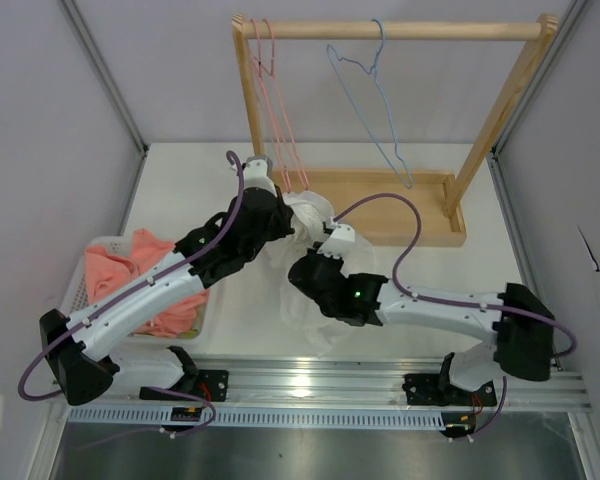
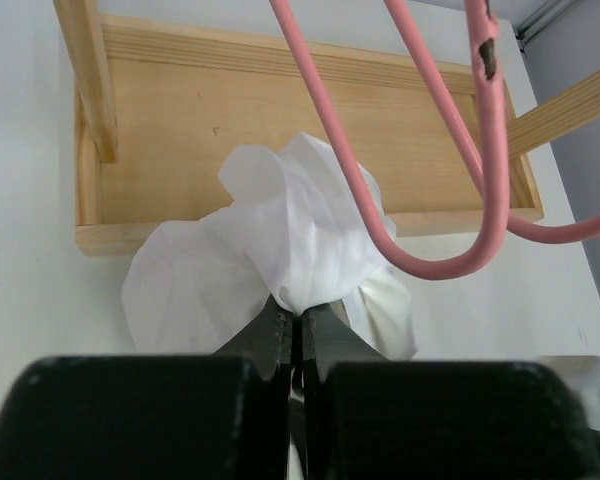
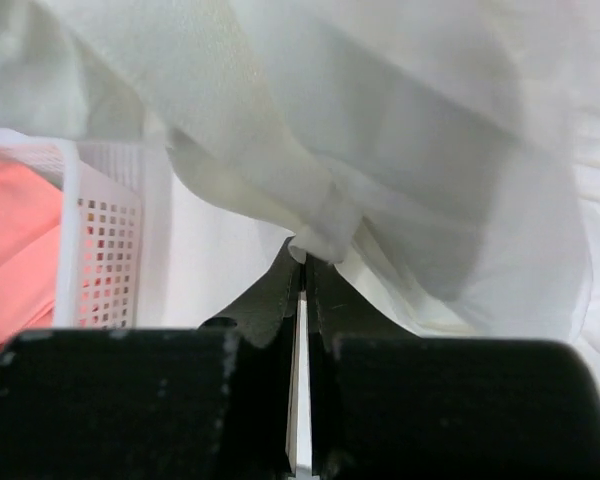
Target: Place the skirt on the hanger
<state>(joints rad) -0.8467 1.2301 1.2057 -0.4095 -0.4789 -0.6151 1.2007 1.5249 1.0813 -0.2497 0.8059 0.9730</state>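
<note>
The white skirt (image 1: 314, 318) hangs bunched between my two grippers over the table's middle. My left gripper (image 1: 292, 216) is shut on a gathered part of the skirt (image 2: 280, 230), just in front of the wooden rack's base. Lower and to the right, my right gripper (image 1: 300, 265) is shut on a folded edge of the skirt (image 3: 380, 130). In the left wrist view the gripper (image 2: 300, 312) pinches the cloth at its tips, as the right gripper (image 3: 305, 258) does in its own view. The light-blue hanger (image 1: 378, 95) hangs empty on the rack's top rail, behind both grippers and to their right.
A pink wire hanger (image 1: 276, 100) hangs at the rail's left end, its loop (image 2: 435, 215) close above the left gripper. The wooden rack (image 1: 400, 205) stands at the back. A white basket (image 1: 88, 275) with salmon-pink cloth (image 1: 130, 272) sits at the left; its wall (image 3: 105, 250) shows beside the right gripper.
</note>
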